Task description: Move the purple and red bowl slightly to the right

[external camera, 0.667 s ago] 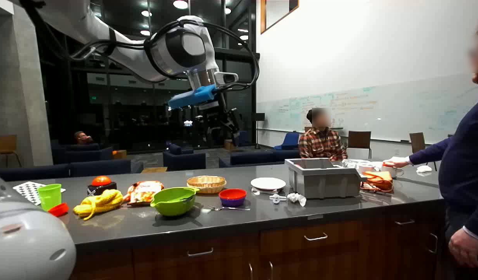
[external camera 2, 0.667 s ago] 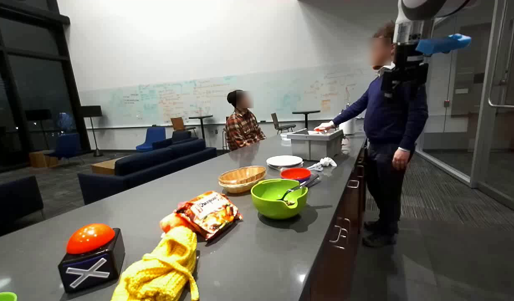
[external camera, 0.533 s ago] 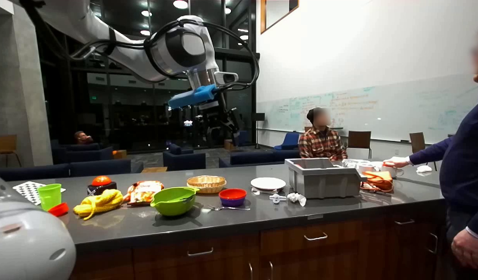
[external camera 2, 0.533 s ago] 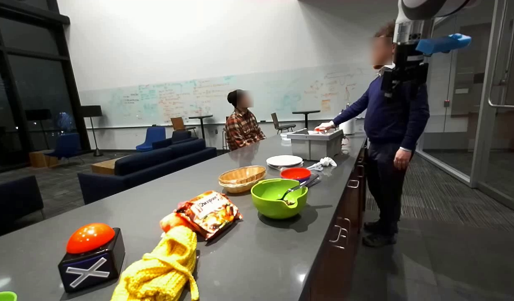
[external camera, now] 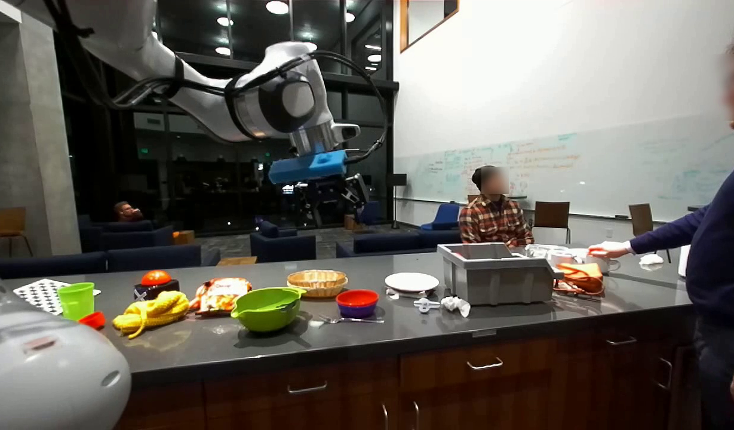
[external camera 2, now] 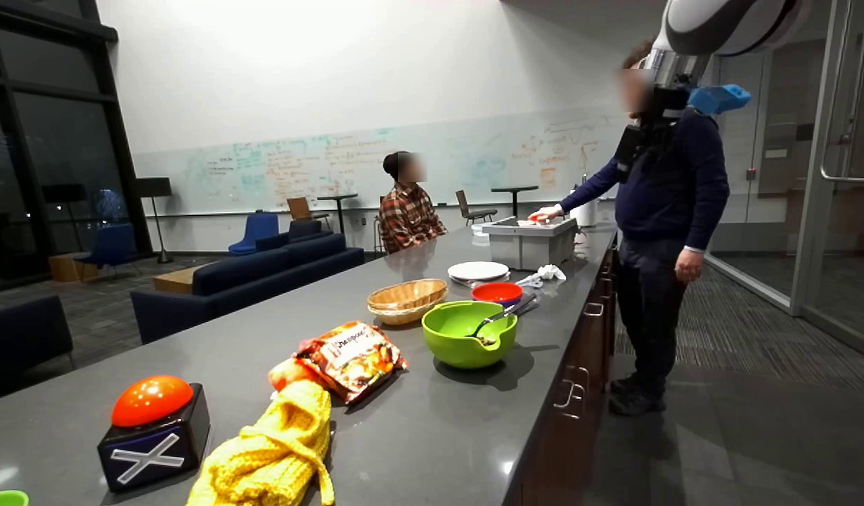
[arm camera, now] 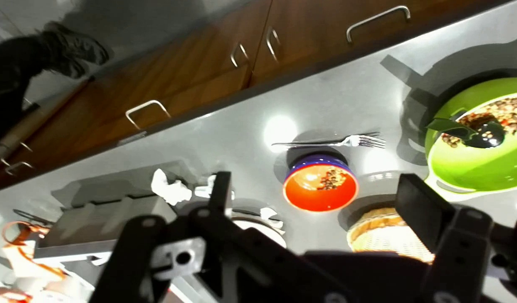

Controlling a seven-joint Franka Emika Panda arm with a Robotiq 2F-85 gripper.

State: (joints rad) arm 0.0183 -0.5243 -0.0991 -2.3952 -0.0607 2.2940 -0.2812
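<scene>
The purple and red bowl (external camera: 357, 304) stands upright on the grey counter, purple outside and red inside. It also shows in an exterior view (external camera 2: 497, 292), partly behind the lime-green bowl. In the wrist view the bowl (arm camera: 319, 198) holds a few small brown and tan bits and lies between the finger lines. My gripper (external camera: 338, 210) is high above the counter, apart from the bowl; it also shows in an exterior view (external camera 2: 635, 156), dark against the standing person. In the wrist view my gripper (arm camera: 315, 187) has its fingers wide apart with nothing held.
A lime-green bowl (external camera: 265, 313) with a ladle stands beside it. A fork (external camera: 355, 321) lies at its front. A wicker basket (external camera: 317, 283), white plate (external camera: 411, 282), crumpled white item (external camera: 456, 306) and grey bin (external camera: 498, 280) are near. A person (external camera 2: 671, 183) stands at the counter.
The arm's wrist has come down and tilted, and my gripper has shifted left in an exterior view. The standing person has shifted a little. The bowl has not moved.
</scene>
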